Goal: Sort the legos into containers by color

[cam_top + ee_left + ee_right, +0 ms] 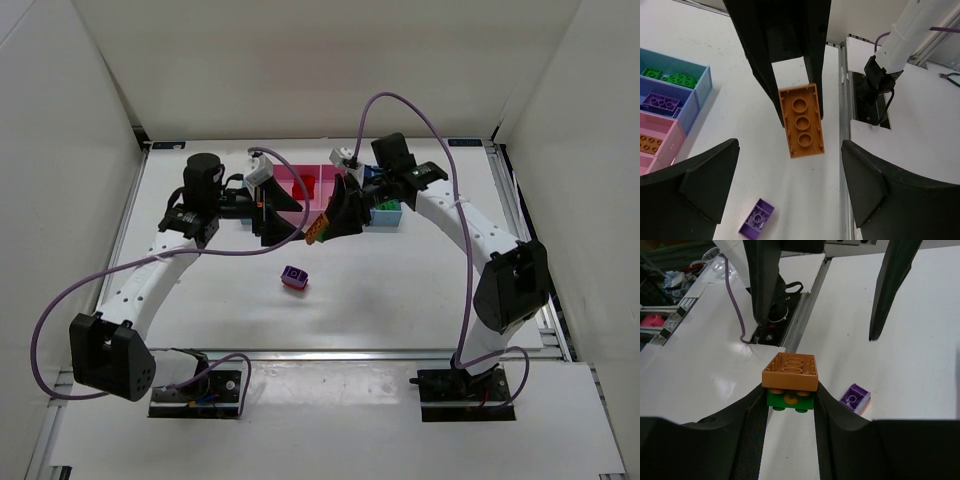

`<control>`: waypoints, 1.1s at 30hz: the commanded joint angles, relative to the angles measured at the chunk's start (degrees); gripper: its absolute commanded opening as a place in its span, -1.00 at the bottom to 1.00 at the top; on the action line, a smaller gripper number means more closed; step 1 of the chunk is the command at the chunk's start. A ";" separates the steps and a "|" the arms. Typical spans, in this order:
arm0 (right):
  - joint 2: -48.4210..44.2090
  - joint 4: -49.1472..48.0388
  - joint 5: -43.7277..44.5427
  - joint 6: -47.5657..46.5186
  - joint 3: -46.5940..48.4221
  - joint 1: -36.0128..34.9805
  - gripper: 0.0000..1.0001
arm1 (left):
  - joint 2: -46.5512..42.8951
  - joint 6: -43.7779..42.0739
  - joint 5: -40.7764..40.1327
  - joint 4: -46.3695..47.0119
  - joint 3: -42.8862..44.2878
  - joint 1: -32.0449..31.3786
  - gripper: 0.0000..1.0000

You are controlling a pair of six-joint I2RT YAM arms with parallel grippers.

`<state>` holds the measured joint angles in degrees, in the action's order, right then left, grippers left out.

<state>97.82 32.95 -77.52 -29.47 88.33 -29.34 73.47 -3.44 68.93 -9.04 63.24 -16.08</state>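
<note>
Over the far half of the table (400, 290), just short of the tray (707, 82), the right gripper (790, 390) holds an orange brick (790, 371) with a green brick (790, 401) stuck beneath it, both up off the surface. Its jaws are drawn in narrow on that little stack. Facing it, the left gripper (790, 146) has its jaws spread wide and grips nothing, with the orange brick in front of the gap between its fingers.

A purple brick (294, 278) stuck on top of a red brick lies near the table's middle, apart from both arms and the tray. Inside the tray, green legos (675, 78) sit in the end light blue compartment. A purple lego (661, 102) is in the darker blue compartment beside it, and orange legos (649, 142) are in the pink one next along.
</note>
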 commanded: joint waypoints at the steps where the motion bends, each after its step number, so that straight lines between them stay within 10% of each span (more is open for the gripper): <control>1: 0.88 -0.52 -2.29 1.52 3.33 -0.45 -0.97 | 0.09 -4.02 -1.77 -1.07 2.59 -1.68 0.80; 12: 2.02 -1.92 4.65 0.38 4.83 -2.03 -0.99 | 1.76 -2.71 -2.04 -1.42 4.08 -2.38 0.46; 33: 3.08 -5.17 7.47 3.46 6.94 -2.74 -1.00 | 2.99 -2.45 -3.36 -1.95 4.70 -3.00 0.53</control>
<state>100.71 29.69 -68.97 -26.74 92.38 -31.90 76.66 -5.37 65.91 -10.33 65.95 -18.63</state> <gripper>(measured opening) 0.417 0.778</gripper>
